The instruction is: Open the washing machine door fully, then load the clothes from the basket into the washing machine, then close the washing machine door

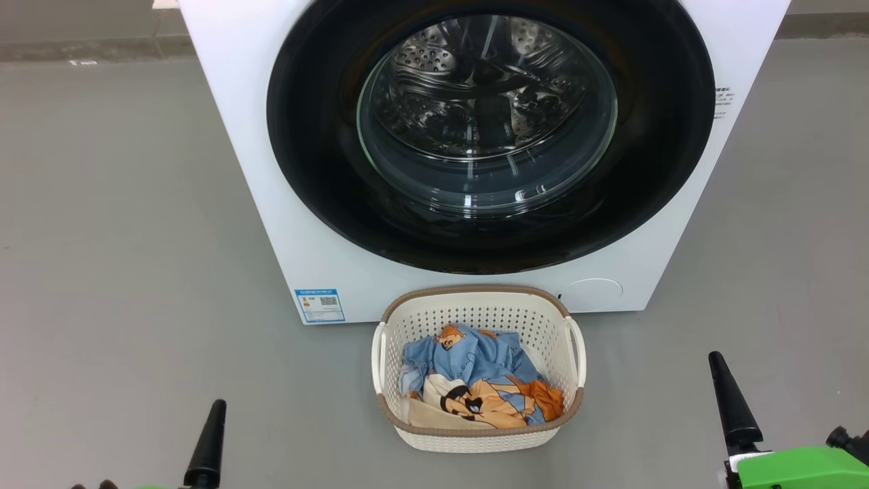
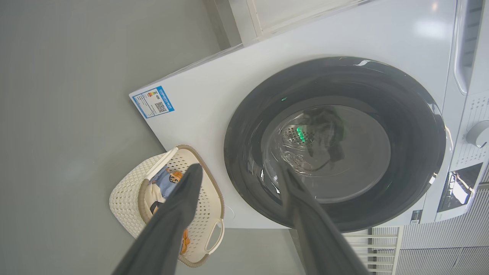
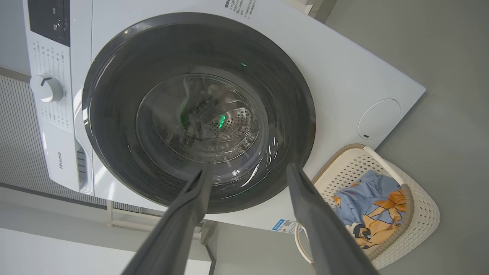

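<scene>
Door: the washing machine door [image 1: 489,129] is shut and lies flat against the front of the washing machine [image 1: 234,136]. Through its glass the steel drum shows, with no cloth in it.
Clothes: the clothes [image 1: 475,380] lie in a loose heap inside the basket [image 1: 475,291].
Basket: it stands on the floor [image 1: 136,272] just in front of the machine, below the door.
Left tool: the left tool [image 2: 240,170] is released, its fingers spread wide and holding nothing. It hangs well apart from the door and points between the basket and the black rim.
Right tool: the right tool [image 3: 249,168] is also released and empty, and it points at the lower part of the rim.
Step in hand: I judge it is the first one, opening the door, and it is not yet begun.
How to do it well: I cannot make out a handle or a recess, so the free edge of the rim must be found first. One finger should hook behind that edge, then pull along the arc of the hinge, not straight back.
Care: the rim looks glossy, so a shallow hook may slip. The door should swing fully aside, so that the way from the basket to the drum is free.
</scene>
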